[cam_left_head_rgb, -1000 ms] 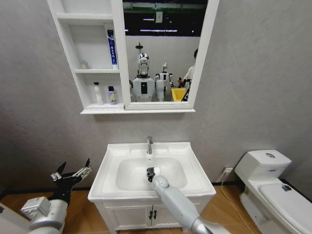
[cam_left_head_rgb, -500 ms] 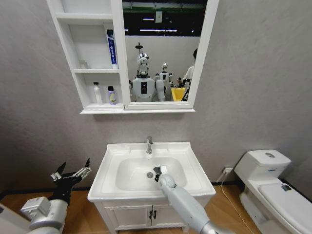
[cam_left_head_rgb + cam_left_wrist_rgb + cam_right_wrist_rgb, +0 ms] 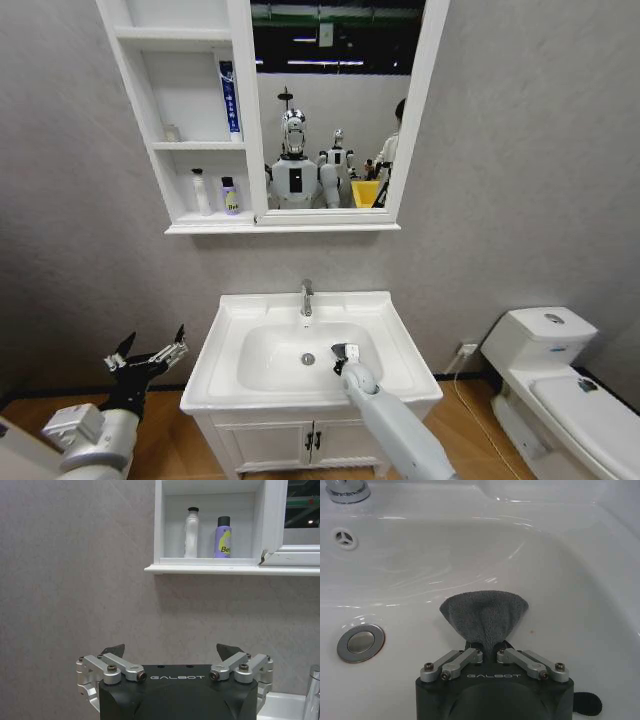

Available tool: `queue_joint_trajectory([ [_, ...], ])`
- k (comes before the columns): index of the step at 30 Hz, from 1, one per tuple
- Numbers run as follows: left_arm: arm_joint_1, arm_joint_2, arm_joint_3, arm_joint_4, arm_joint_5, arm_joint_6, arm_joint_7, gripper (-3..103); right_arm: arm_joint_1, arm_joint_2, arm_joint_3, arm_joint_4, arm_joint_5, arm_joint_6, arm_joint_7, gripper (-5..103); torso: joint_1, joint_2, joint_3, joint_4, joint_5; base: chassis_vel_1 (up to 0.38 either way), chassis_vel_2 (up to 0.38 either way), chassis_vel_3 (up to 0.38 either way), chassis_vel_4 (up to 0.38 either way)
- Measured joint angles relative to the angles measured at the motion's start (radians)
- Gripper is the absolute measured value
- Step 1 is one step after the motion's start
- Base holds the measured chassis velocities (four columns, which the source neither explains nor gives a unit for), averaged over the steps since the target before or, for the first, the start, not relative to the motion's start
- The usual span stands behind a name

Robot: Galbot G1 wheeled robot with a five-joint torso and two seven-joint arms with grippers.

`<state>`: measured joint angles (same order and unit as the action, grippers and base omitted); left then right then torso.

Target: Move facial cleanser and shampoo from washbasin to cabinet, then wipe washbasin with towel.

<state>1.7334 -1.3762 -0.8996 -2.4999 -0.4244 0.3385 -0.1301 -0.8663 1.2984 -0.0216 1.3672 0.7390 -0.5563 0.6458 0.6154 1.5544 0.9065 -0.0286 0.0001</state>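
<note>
Towel [image 3: 485, 615] was pinched in the right gripper [image 3: 490, 650], fingers closed on it, fanned out ahead against the washbasin [image 3: 395, 345] bowl, right of the drain [image 3: 360, 642]. Left gripper [image 3: 172, 652] sat idle beside the vanity, fingers spread open.

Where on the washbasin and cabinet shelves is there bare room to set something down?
The washbasin rim is bare on both sides of the tap. The top cabinet shelf is bare. The bottom shelf holds two bottles. The bowl is crowded: the right hand presses the towel there.
</note>
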Motion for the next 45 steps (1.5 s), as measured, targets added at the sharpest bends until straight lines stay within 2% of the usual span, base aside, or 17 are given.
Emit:
queue_joint_trajectory([
  [9, 0.000, 0.000, 0.000, 0.000, 0.000, 0.000, 0.000, 100, -0.020, -0.030, 0.047, 0.029, -0.066, 0.048, -0.010, 8, 0.000, 0.000, 0.000, -0.0001, -0.0001, 0.000, 0.000, 0.000, 0.000],
  [10, 0.000, 0.000, 0.000, 0.000, 0.000, 0.000, 0.000, 100, -0.011, -0.040, 0.061, 0.031, -0.107, 0.073, -0.027, 8, 0.000, 0.000, 0.000, -0.0003, -0.0001, 0.000, 0.000, 0.000, 0.000],
  [12, 0.000, 0.000, 0.000, 0.000, 0.000, 0.000, 0.000, 100, -0.004, -0.045, 0.067, 0.031, -0.126, 0.090, -0.037, 8, 0.000, 0.000, 0.000, -0.0003, -0.0002, 0.000, 0.000, 0.000, 0.000],
  [15, 0.000, 0.000, 0.000, 0.000, 0.000, 0.000, 0.000, 100, 0.029, -0.058, 0.091, 0.030, -0.198, 0.200, -0.111, 8, 0.000, 0.000, 0.000, -0.0004, -0.0002, 0.000, 0.000, 0.000, 0.000],
  [16, 0.000, 0.000, 0.000, 0.000, 0.000, 0.000, 0.000, 100, 0.029, -0.058, 0.091, 0.030, -0.198, 0.200, -0.111, 8, 0.000, 0.000, 0.000, -0.0004, -0.0002, 0.000, 0.000, 0.000, 0.000],
  [19, 0.000, 0.000, 0.000, 0.000, 0.000, 0.000, 0.000, 100, 0.070, -0.067, 0.126, 0.009, -0.310, 0.338, -0.208, 8, 0.000, 0.000, 0.000, -0.0001, -0.0001, 0.000, 0.000, 0.000, 0.000],
  [22, 0.000, 0.000, 0.000, 0.000, 0.000, 0.000, 0.000, 100, 0.093, -0.077, 0.147, 0.001, -0.344, 0.370, -0.242, 8, 0.000, 0.000, 0.000, -0.0001, -0.0002, 0.000, 0.000, 0.000, 0.000],
  [27, 0.000, 0.000, 0.000, 0.000, 0.000, 0.000, 0.000, 100, 0.130, -0.111, 0.177, -0.031, -0.336, 0.378, -0.304, 8, 0.000, 0.000, 0.000, -0.0002, -0.0001, 0.000, 0.000, 0.000, 0.000],
  [29, 0.000, 0.000, 0.000, 0.000, 0.000, 0.000, 0.000, 100, 0.147, -0.134, 0.188, -0.077, -0.309, 0.377, -0.384, 8, 0.000, 0.000, 0.000, -0.0003, -0.0001, 0.000, 0.000, 0.000, 0.000],
  [34, 0.000, 0.000, 0.000, 0.000, 0.000, 0.000, 0.000, 100, 0.172, -0.125, 0.189, -0.178, -0.280, 0.388, -0.440, 8, 0.000, 0.000, 0.000, -0.0001, 0.0000, 0.000, 0.000, 0.000, 0.000],
  [38, 0.000, 0.000, 0.000, 0.000, 0.000, 0.000, 0.000, 100, 0.180, -0.105, 0.195, -0.230, -0.295, 0.390, -0.449, 6, 0.000, 0.000, 0.000, -0.0001, 0.0001, 0.000, 0.000, 0.000, 0.000],
  [40, 0.000, 0.000, 0.000, 0.000, 0.000, 0.000, 0.000, 100, 0.192, -0.086, 0.197, -0.263, -0.304, 0.390, -0.441, 16, 0.000, 0.000, 0.000, -0.0002, -0.0001, 0.000, 0.000, 0.000, 0.000],
  [41, 0.000, 0.000, 0.000, 0.000, 0.000, 0.000, 0.000, 100, 0.192, -0.086, 0.197, -0.263, -0.304, 0.390, -0.441, 16, 0.000, 0.000, 0.000, -0.0002, -0.0001, 0.000, 0.000, 0.000, 0.000],
  [45, 0.000, 0.000, 0.000, 0.000, 0.000, 0.000, 0.000, 100, 0.213, -0.070, 0.192, -0.295, -0.327, 0.377, -0.401, 38, 0.000, 0.000, 0.000, 0.0000, -0.0001, 0.000, 0.000, 0.000, 0.000],
])
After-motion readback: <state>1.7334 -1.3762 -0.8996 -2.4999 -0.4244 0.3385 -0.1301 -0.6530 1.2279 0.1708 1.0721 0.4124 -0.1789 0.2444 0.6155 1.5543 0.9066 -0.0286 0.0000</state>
